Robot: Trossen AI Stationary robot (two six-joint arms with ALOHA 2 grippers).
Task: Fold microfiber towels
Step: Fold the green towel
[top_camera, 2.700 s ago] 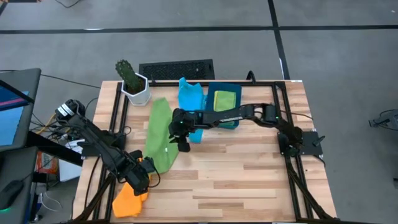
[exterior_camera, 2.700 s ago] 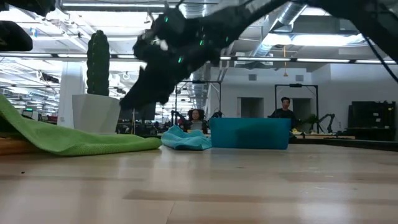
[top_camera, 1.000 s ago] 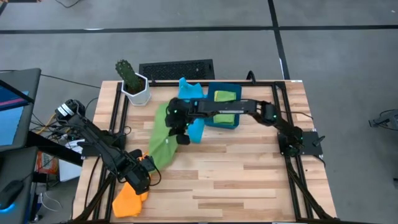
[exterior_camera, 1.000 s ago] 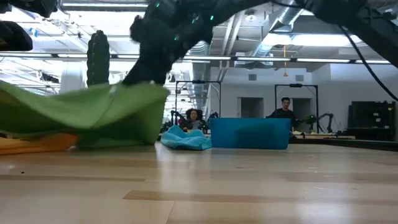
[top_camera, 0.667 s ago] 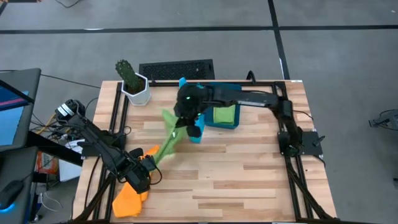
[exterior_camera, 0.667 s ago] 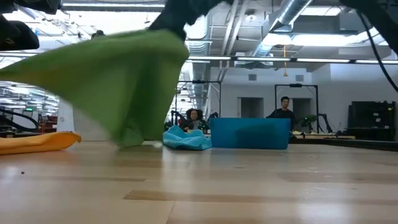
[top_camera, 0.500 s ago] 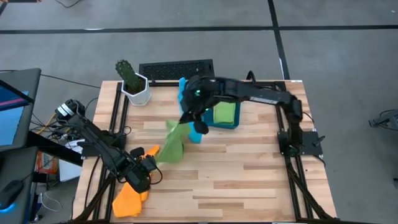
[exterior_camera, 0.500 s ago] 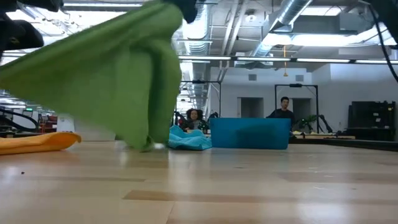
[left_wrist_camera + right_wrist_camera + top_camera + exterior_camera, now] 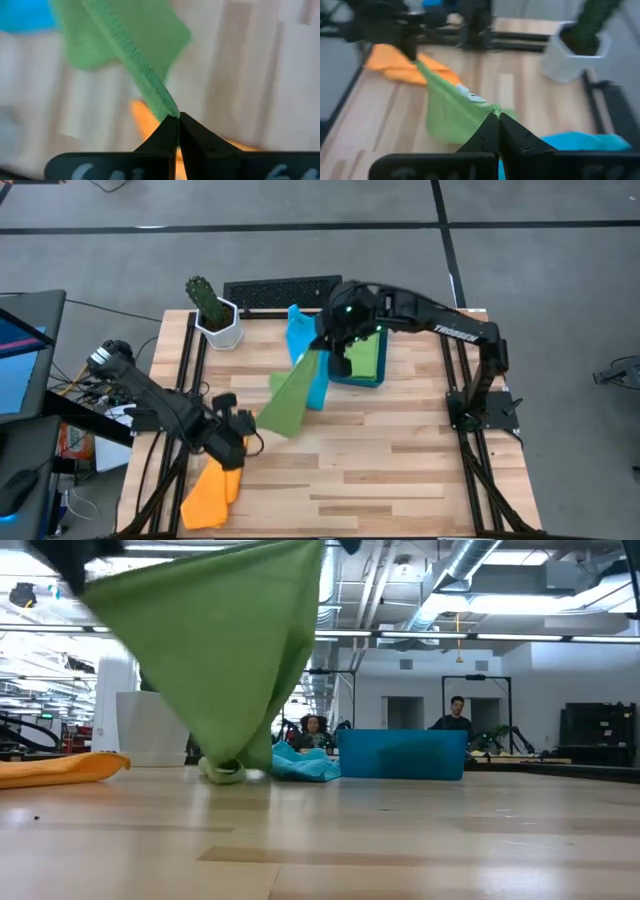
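Note:
A green microfiber towel (image 9: 290,395) hangs stretched between my two grippers, high at the far end and low at the near-left end. My right gripper (image 9: 322,346) is shut on its upper end over the light blue towel (image 9: 303,340). My left gripper (image 9: 250,432) is shut on its lower end, just above the orange towel (image 9: 210,490), which lies flat at the near left edge. In the low view the green towel's lowest fold (image 9: 225,772) seems to rest on the table. Another yellow-green towel (image 9: 362,352) lies in the blue bin (image 9: 352,378). My left gripper pinches the green towel's stitched edge (image 9: 167,111) at a corner between its two shut fingers, only at their tips. The fingers slant down from the table's left. The cloth runs taut away from them, up toward the other gripper. My right gripper pinches a corner of the green towel (image 9: 493,108) between its shut fingertips, slanting down from the far right. The cloth hangs below and spreads out toward my left gripper (image 9: 410,50), drawn fairly taut along its upper edge.
A potted cactus (image 9: 213,315) stands at the far left corner, with a black grille (image 9: 285,290) behind the table's far edge. The blue bin (image 9: 400,753) sits at far centre. Bare wood (image 9: 380,460) fills the near right half. People sit in the room beyond.
My right gripper has risen and swung toward the far right with the green towel's corner. The towel has come up off the table and now hangs spread between both grippers. My left gripper has risen off the orange towel, carrying the other corner up.

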